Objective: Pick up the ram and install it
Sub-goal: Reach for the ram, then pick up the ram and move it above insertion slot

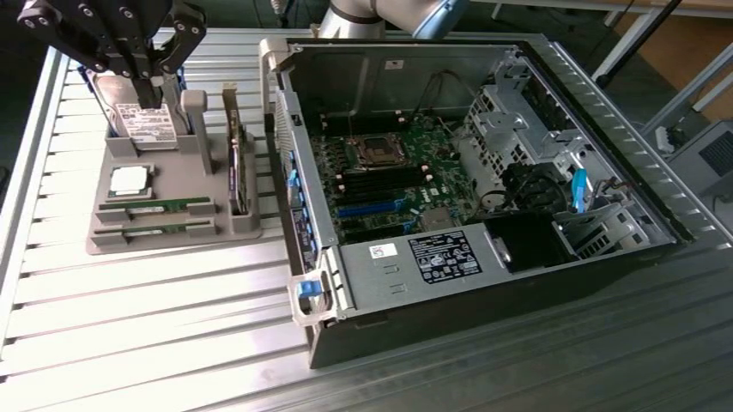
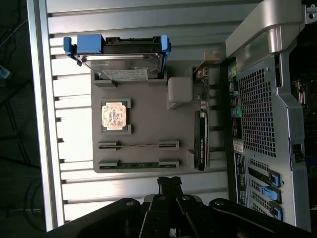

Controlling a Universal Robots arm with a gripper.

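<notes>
Two ram sticks lie on edge in slots of the grey holder, one just behind the other. The wrist view shows them as thin green strips, one beside the other. My gripper hangs well above the holder's near end, roughly over the two sticks. Its black fingertips are shut together with nothing between them. The open computer case with its motherboard lies to the exterior view's right of the holder.
The holder also carries a square silver processor, the hard drive in blue brackets, and an upright expansion card next to the case wall. Everything stands on a ribbed metal table. A power supply fills the case's near corner.
</notes>
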